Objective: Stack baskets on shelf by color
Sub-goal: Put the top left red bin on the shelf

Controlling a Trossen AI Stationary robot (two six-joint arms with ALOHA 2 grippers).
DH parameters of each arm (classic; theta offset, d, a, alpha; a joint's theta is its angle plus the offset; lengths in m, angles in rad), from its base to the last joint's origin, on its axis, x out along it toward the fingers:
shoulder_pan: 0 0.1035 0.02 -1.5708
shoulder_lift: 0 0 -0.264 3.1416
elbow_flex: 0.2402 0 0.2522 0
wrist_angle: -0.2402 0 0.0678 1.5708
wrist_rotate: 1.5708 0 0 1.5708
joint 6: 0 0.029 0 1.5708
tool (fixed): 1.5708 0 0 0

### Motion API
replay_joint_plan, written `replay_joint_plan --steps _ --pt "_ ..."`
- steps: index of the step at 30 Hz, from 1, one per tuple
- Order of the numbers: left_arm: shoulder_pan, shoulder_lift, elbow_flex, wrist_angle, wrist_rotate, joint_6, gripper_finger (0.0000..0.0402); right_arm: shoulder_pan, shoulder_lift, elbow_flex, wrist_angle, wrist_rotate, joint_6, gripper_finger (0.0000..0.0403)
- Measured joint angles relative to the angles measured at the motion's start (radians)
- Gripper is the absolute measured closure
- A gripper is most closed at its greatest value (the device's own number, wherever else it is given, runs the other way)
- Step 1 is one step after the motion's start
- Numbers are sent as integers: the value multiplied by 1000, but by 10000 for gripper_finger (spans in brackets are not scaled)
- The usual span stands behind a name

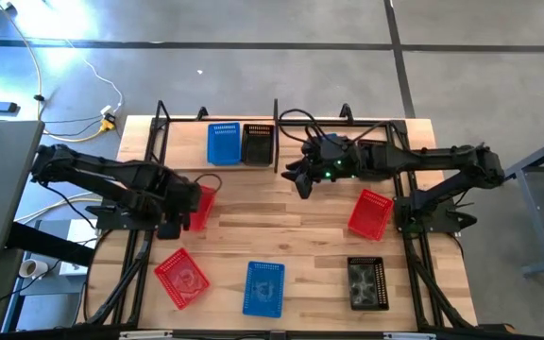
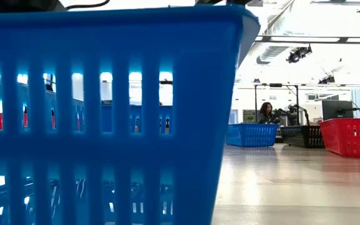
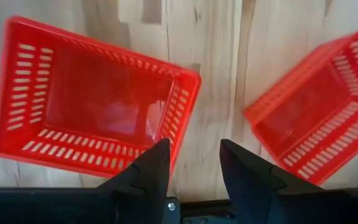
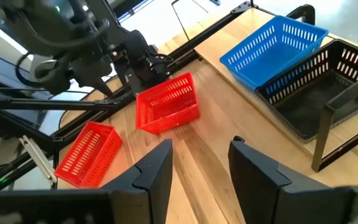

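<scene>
Seven baskets are in sight on your worktop (image 1: 291, 236) in the high view. At 12 o'clock, a blue basket (image 1: 223, 144) and a black basket (image 1: 258, 144) sit side by side on the shelf (image 1: 182, 142), just left of its upright divider (image 1: 276, 137). Along the 6 o'clock edge lie a red basket (image 1: 181, 278) at about 7, a second blue basket (image 1: 263, 288) at 6 and a second black basket (image 1: 366, 282) at about 5. Your left end effector (image 1: 192, 203) is at 9 o'clock, right by a tilted red basket (image 1: 202, 207); in its wrist view the fingers (image 3: 148, 177) stand apart, one overlapping that basket's near rim (image 3: 92, 158), and you cannot tell whether they touch or grip it. Your right end effector (image 1: 302, 181) hangs just right of the divider at about 1 o'clock, its fingers (image 4: 154, 171) spread with nothing between them. A fourth red basket (image 1: 370, 213) lies at 3 o'clock, well apart from it. In the low view, a person (image 2: 266, 112) shows in the room beyond.
</scene>
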Motion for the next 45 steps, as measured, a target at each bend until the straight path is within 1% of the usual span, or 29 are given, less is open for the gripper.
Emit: replay_joint_plan --steps 3,8,12,16,20,22,35,45 --pt "-25 32 -4 0 -35 -19 274 11 0 0 0 25 0 261" --pt "-45 111 -5 5 -89 -33 275 12 0 0 0 28 3 261" --pt "-46 186 -5 21 -85 -29 275 11 0 0 -1 28 3 261" --pt "-46 254 -5 21 -84 14 275 11 0 0 -2 28 1 261" --pt "-46 296 -5 23 -35 55 275 11 0 0 -3 28 0 261" --pt "-55 308 -5 28 -26 63 275 11 0 0 -4 28 0 261" --pt "-116 404 -5 64 -33 99 275 11 0 0 -29 28 0 261" --pt "-121 503 -5 67 -64 93 279 11 0 0 -34 28 0 261"
